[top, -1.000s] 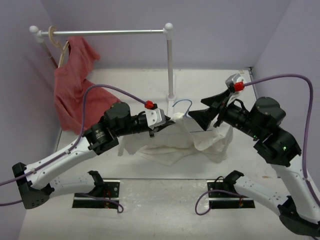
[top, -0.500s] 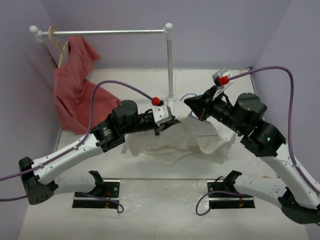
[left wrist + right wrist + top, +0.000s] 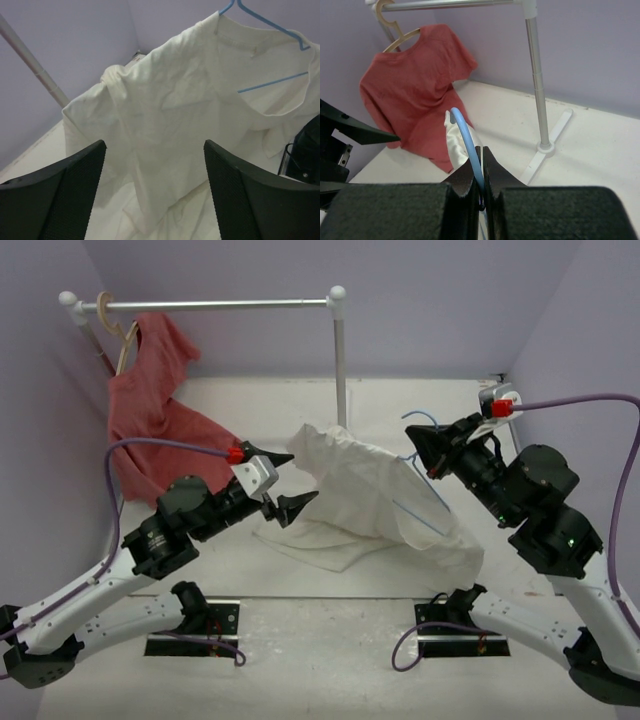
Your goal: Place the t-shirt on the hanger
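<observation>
a: what has changed just now?

b: the left hand (image 3: 289,483) has let go of the white t-shirt (image 3: 365,490) and has pulled back toward its own side. its fingers stand wide apart with nothing between them. in the left wrist view the shirt hangs in front of them, not touching.

a: and the right hand?

b: the right hand (image 3: 481,152) is clamped on the hook of the light-blue wire hanger (image 3: 467,139). it has lifted the hanger higher and out to the right, and the shirt has gone up with it.

a: so where is the shirt now?

b: it hangs from the hanger in the air between the two arms. the collar sits under the hook, and the lower part trails down onto the bench (image 3: 250,400).

a: does this mean the task is done?

b: nearly, i think. only the hanger carries the shirt now, so the hard part looks finished. but in the left wrist view one corner of the wire shows bare beside the collar, and the bottom wire is seen through the neck opening. i judge that this shoulder is perhaps not fully seated and can slip off.
</observation>
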